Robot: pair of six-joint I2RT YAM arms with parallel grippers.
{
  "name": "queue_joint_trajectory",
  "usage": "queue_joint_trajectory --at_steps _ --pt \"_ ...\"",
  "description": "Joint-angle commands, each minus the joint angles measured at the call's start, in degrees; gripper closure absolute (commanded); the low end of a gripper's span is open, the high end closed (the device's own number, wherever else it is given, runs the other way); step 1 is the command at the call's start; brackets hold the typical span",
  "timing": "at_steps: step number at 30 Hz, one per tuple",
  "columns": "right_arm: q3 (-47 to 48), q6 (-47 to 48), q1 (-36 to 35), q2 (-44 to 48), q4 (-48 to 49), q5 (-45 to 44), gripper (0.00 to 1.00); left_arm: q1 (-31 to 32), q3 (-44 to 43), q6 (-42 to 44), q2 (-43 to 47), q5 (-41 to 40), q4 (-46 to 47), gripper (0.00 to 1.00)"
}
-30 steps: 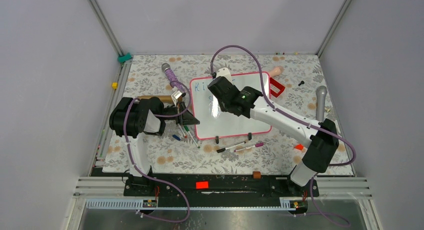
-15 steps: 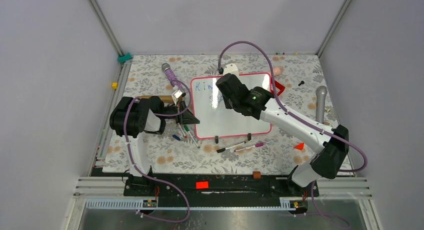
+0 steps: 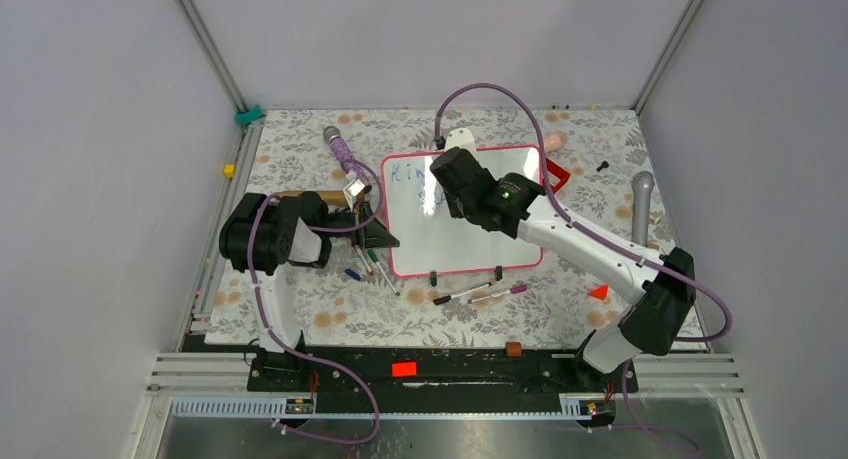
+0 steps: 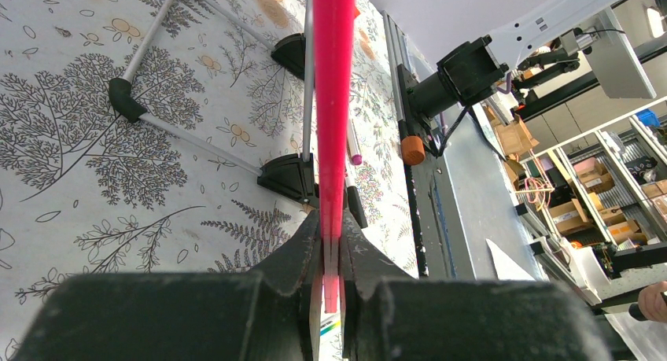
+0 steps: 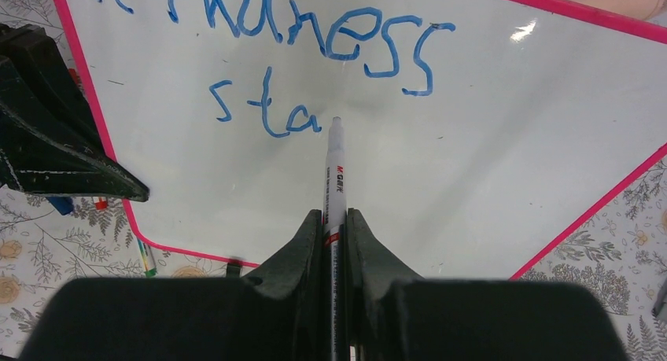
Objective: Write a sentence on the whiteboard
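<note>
Right hand (image 5: pixel 334 223) is gripping the marker (image 5: pixel 336 168), tip at "sta" on the whiteboard (image 5: pixel 472 164). First word written, sentence likely incomplete. Left hand (image 4: pixel 330 239) is pinching the board's rim.

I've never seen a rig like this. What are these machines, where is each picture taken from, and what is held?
These are two robot arms bolted to the near edge of a table with a flowered cloth. The wide picture looks down from above and behind them; the other two come from small cameras on each wrist, so black fingers show at the bottom. The left gripper is shut on the pink rim of the whiteboard. The right gripper is shut on a marker, its tip at the board beside the blue letters "sta". Spare markers lie beside the board.
</note>
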State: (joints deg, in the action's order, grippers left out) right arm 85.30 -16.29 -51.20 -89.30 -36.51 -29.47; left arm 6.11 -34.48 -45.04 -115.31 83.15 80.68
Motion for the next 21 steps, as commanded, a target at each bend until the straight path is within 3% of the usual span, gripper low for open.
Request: queue_joint_trajectory --at_steps 1,21 --pt "-0.20 -0.51 0.58 -0.53 1.42 -1.09 1.00 -0.14 -1.15 0.48 0.19 -0.02 3.83 1.00" --pt "1.18 -0.77 1.18 -3.39 0.66 -1.49 1.00 -0.04 -0.98 0.66 0.15 0.07 3.86 1.00"
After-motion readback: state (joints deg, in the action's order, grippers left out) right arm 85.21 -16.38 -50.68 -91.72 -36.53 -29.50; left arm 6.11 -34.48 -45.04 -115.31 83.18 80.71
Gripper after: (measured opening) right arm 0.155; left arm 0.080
